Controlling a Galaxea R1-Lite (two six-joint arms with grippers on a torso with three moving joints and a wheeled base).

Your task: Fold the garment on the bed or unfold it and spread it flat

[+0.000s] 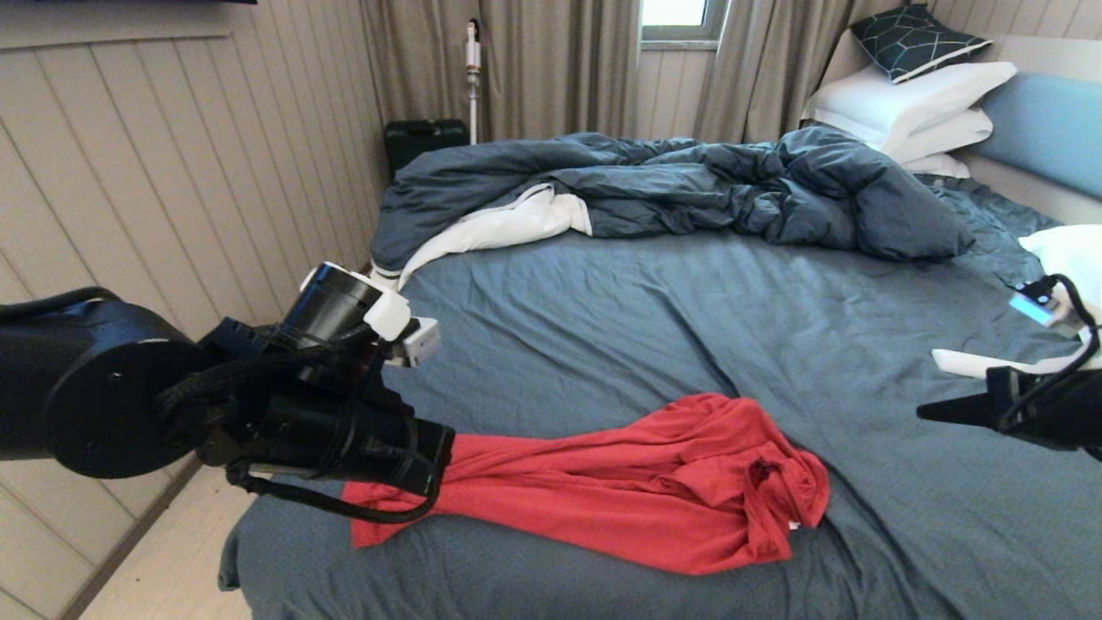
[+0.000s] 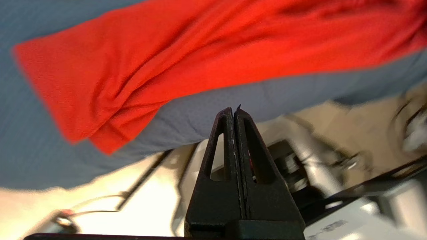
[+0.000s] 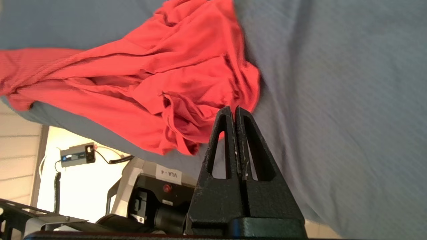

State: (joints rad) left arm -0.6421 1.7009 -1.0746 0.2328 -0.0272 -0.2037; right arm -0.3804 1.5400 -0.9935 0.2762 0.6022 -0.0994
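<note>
One shirt, red, lies bunched near the front edge of the bed. It is drawn long toward the robot's left and crumpled into a knot of folds at its right end. No lettering shows.

One dark duvet is heaped across the far side, white lining out at one spot. Three white pillows are stacked at the headboard, one patterned cushion on top.

Two grippers. Left gripper: fingers pressed together, nothing between them, off the near edge beside the shirt's left end. Right gripper: also closed on nothing, hanging over the sheet just beside the crumpled end.

Head view hides the left fingertips behind the arm; only the wrist views show both pairs closed. Both wrist views show the robot's base under the bed edge.
</note>
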